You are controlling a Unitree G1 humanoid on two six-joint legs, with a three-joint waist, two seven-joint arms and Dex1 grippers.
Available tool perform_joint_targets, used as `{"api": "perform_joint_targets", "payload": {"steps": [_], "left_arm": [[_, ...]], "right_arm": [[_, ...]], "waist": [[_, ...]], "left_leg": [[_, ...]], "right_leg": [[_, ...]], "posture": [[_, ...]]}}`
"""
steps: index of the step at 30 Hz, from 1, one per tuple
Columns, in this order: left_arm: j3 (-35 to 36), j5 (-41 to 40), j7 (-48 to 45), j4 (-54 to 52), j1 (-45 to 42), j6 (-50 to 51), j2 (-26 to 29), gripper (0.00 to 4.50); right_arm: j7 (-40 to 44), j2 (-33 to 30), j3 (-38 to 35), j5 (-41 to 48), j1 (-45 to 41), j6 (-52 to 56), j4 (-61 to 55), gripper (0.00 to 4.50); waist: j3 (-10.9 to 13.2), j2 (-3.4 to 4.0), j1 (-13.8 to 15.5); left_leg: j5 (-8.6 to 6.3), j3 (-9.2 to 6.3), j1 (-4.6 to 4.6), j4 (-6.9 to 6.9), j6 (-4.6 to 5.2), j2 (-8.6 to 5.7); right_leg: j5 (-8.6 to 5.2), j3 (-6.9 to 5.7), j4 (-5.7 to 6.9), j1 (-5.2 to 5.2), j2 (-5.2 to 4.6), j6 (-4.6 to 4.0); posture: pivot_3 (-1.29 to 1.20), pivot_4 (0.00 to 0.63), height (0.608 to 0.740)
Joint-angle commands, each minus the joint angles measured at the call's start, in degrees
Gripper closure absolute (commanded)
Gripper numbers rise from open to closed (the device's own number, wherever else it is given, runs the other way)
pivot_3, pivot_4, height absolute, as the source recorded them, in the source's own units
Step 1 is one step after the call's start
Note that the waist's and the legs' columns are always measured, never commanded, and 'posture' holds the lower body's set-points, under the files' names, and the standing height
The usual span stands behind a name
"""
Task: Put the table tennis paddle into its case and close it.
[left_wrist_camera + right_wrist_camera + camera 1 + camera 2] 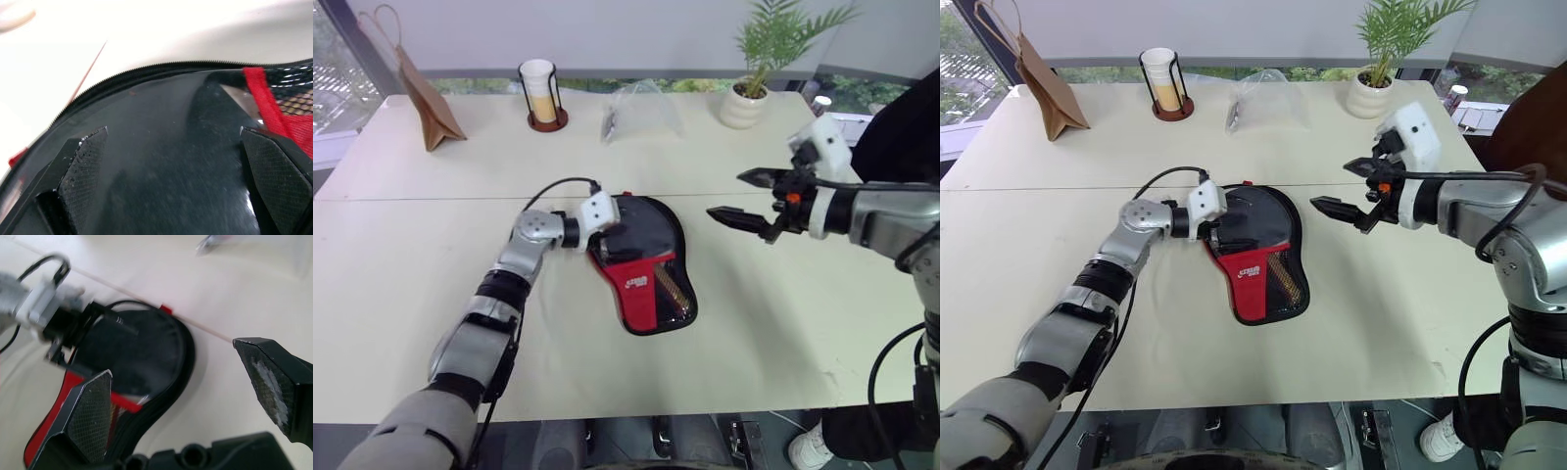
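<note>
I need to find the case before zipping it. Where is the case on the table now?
In the left eye view, the case lies flat near the middle of the table, under the left end effector and left of the open right end effector.

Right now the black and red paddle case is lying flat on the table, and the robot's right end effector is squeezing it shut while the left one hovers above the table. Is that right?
Not quite: the arms are swapped. In the left eye view the left end effector is at the case, fingers wide apart, not squeezing it. The right end effector is the one hovering open above the table, off to the case's side. The case does lie flat on the table.
</note>
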Motion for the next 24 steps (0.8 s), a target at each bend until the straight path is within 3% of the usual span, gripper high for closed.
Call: {"api": "perform_joint_targets", "payload": {"steps": [1,9,24], "left_arm": [[5.47,-8.41,-2.43,-15.16,1.99,9.7,3.83,0.0],[10.88,-14.18,-0.1,-31.69,7.14,22.38,11.66,0.0],[16.28,-16.8,3.86,-39.44,13.87,27.55,20.11,0.0]], "right_arm": [[2.44,0.81,2.75,-1.4,-1.03,-3.25,-0.19,0.06],[6.2,5.42,9.89,-4.91,-2.28,-7.38,4.91,0.06],[10.04,14.78,17.39,-12.99,-7.91,-14.74,14.76,0.06]], "waist": [[0.0,0.0,-0.05],[0.0,0.0,0.35],[0.01,0.01,0.43]], "left_leg": [[0.0,-0.01,-0.05,0.0,0.0,0.03],[0.01,-0.04,-0.06,0.05,0.0,-0.04],[0.01,-0.02,-0.06,0.04,-0.01,-0.03]], "right_leg": [[0.0,0.0,0.02,-0.03,0.02,0.0],[0.0,-0.01,0.02,0.02,0.01,0.01],[0.0,-0.02,0.03,0.01,0.03,0.01]], "posture": [[0.0,0.15,0.734],[0.0,0.15,0.734],[0.0,0.15,0.734]]}}
